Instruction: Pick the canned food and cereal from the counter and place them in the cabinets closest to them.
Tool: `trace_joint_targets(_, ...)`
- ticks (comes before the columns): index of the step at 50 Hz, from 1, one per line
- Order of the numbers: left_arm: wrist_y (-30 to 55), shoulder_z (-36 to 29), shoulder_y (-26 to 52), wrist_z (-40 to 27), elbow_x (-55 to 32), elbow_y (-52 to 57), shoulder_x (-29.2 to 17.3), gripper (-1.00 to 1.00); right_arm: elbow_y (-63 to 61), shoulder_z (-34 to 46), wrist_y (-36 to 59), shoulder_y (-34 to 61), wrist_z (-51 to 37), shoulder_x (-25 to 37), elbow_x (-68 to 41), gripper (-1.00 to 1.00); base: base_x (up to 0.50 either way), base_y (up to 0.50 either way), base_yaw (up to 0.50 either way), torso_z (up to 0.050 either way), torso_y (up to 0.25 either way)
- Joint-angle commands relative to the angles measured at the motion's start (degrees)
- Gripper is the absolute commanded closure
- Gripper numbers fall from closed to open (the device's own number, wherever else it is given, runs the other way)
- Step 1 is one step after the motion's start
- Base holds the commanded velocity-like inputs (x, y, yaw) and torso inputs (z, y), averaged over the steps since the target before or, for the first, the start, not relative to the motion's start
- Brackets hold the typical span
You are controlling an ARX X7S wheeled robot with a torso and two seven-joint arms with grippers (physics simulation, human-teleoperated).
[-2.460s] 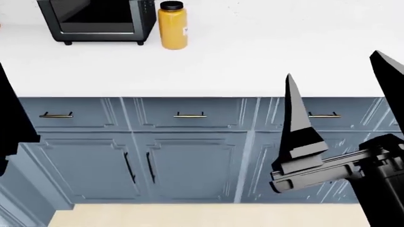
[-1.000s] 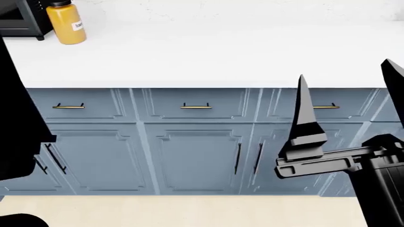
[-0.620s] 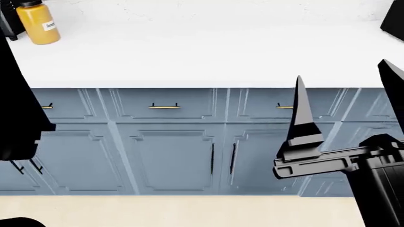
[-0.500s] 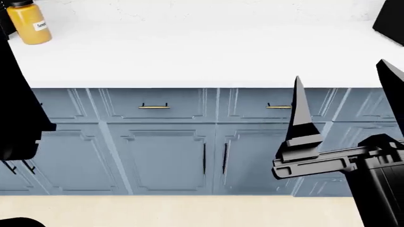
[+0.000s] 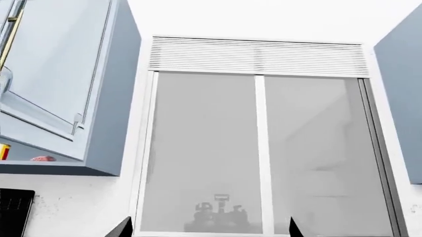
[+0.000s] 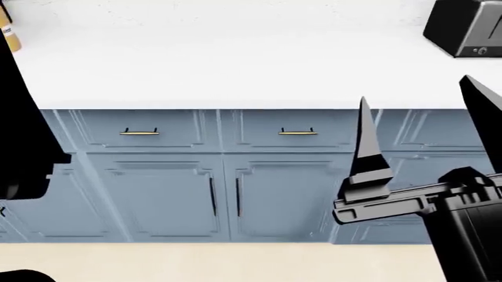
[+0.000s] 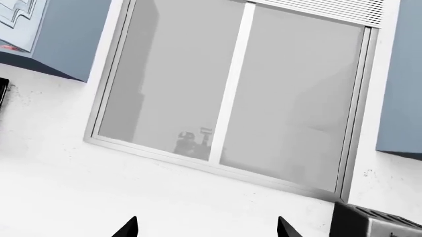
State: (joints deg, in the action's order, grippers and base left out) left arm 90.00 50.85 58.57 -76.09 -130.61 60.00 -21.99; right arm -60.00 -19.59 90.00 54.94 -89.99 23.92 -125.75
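The white counter (image 6: 235,64) filled the top of the frame, a toaster (image 6: 464,28) at upper right. The right gripper (image 6: 415,117) was wide open, holding nothing. The left gripper's (image 5: 209,232) tips stood apart, empty.

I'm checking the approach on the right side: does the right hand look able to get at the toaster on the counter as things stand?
Probably yes. The toaster stands at the counter's far right with bare worktop in front of it, and the right hand, fingers apart, holds nothing. It would still have to extend forward.
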Motion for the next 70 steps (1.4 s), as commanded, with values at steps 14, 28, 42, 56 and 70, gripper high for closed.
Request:
trace_joint_targets(14,0.0,-0.66,0.2,-0.89,-0.63,0.0,-0.1,-1.0,0.0,1.12,0.0,-0.2,0.0,-0.29,0.75,-1.0,0.0,-0.5,0.0,0.0,0.0)
trace_joint_targets(28,0.0,-0.43,0.19,-0.88,-0.91,0.0,-0.04,-1.0,0.0,0.74,0.0,-0.44,0.0,-0.36,0.41,-1.0,0.0,-0.5,0.0,0.0,0.0)
trace_joint_targets(42,0.0,-1.06,0.78,-3.04,-2.62,0.0,-0.14,-1.0,0.0,1.12,0.0,-0.44,0.0,-0.37,0.64,-1.0,0.0,-0.5,0.0,0.0,0.0)
trace_joint_targets(56,0.0,-1.49,0.89,-3.71,-3.09,0.0,-0.08,-1.0,0.0,1.62,0.0,-0.37,0.0,-0.45,0.94,-1.0,0.0,-0.5,0.0,0.0,0.0)
trace_joint_targets(70,0.0,-2.07,1.23,-5.17,-4.19,0.0,0.0,-1.0,0.0,1.72,0.0,-0.6,0.0,-0.34,1.19,-1.0,0.0,-0.5,0.0,0.0,0.0)
